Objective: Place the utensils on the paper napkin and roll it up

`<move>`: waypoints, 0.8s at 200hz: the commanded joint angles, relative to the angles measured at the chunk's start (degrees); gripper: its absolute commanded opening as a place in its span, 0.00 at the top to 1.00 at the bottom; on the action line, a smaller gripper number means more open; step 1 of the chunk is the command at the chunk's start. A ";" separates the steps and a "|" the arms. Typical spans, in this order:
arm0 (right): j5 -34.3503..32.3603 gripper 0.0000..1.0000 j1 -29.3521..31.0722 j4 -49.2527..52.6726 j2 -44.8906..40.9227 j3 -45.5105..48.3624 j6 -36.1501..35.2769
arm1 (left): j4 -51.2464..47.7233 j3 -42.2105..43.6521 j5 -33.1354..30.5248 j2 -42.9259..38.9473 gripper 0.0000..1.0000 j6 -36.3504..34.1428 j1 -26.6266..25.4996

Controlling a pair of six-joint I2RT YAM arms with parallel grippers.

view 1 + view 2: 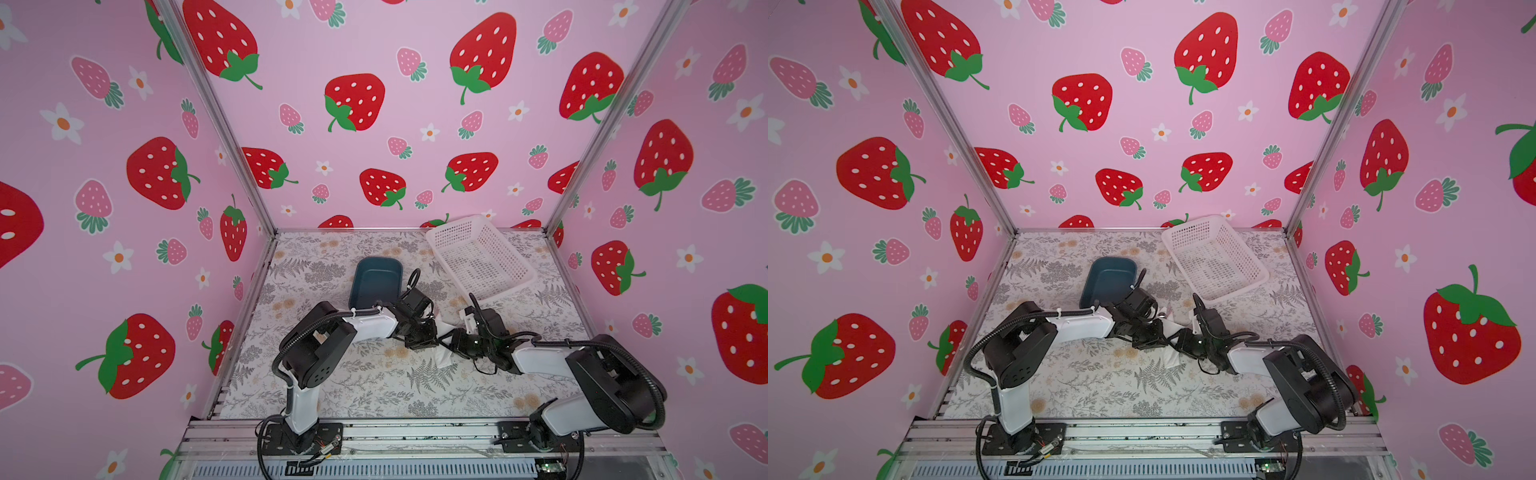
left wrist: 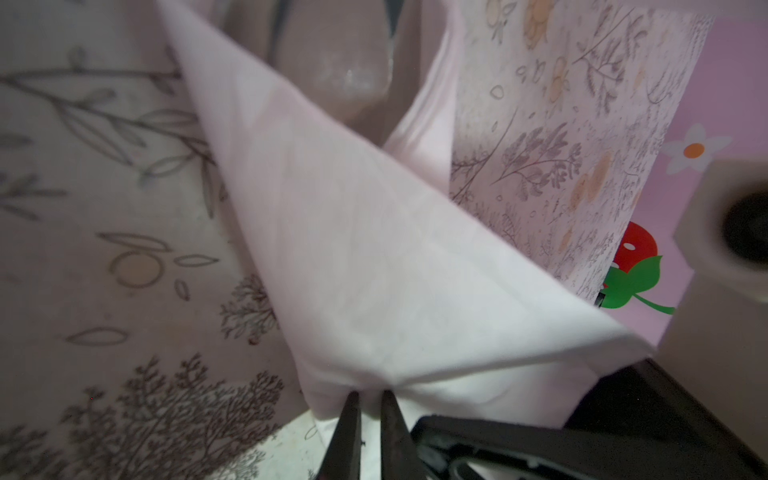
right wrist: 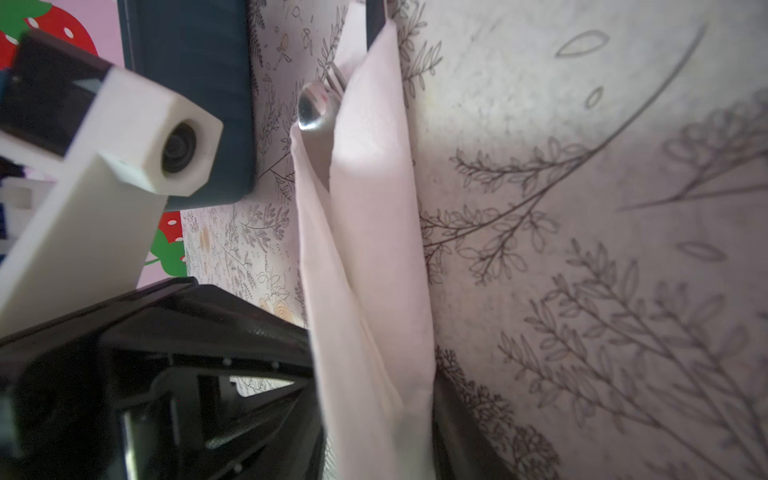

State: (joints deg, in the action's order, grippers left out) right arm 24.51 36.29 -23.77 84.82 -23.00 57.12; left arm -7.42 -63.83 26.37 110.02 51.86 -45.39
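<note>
My left gripper (image 2: 370,401) has its tips pressed together on a fold of the paper napkin (image 2: 374,257). My right gripper (image 3: 382,436) straddles the roll's near end, grip not determinable. The roll runs lengthwise away from it, mid-table. The spoon (image 3: 313,108) bowl and fork (image 3: 338,79) tines protrude at the far end, beside the blue tub (image 3: 191,83).

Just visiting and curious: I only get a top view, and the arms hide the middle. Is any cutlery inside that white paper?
Observer: Yes. The right wrist view shows the bowl of a spoon sticking out of the folded paper napkin.
Visitor: Anything else in it?
Observer: The tines of a fork show beside the spoon.
Visitor: Is the left hand gripping it?
Observer: Yes, its wrist view shows the left hand pinching a fold of the napkin.
</note>
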 commanded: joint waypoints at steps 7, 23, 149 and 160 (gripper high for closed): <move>-1.12 0.66 -0.06 1.62 1.56 -0.21 -1.38 | -0.84 -2.17 0.22 0.74 0.87 -0.80 -0.39; -1.40 0.71 -0.17 1.62 1.13 0.08 -1.29 | -1.00 -2.13 0.11 0.47 0.87 -0.83 -0.41; -1.98 0.93 -1.03 -3.34 -4.44 3.68 -0.99 | -4.47 0.71 -5.65 -7.81 0.74 -2.38 0.30; -2.38 0.93 -1.00 -3.68 -4.91 3.99 -1.34 | -4.93 1.26 -6.62 -8.63 0.72 -2.55 0.45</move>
State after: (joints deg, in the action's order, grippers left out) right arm 23.79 35.44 -25.30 81.82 -20.12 56.64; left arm -9.06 -63.77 23.05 103.18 50.63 -45.28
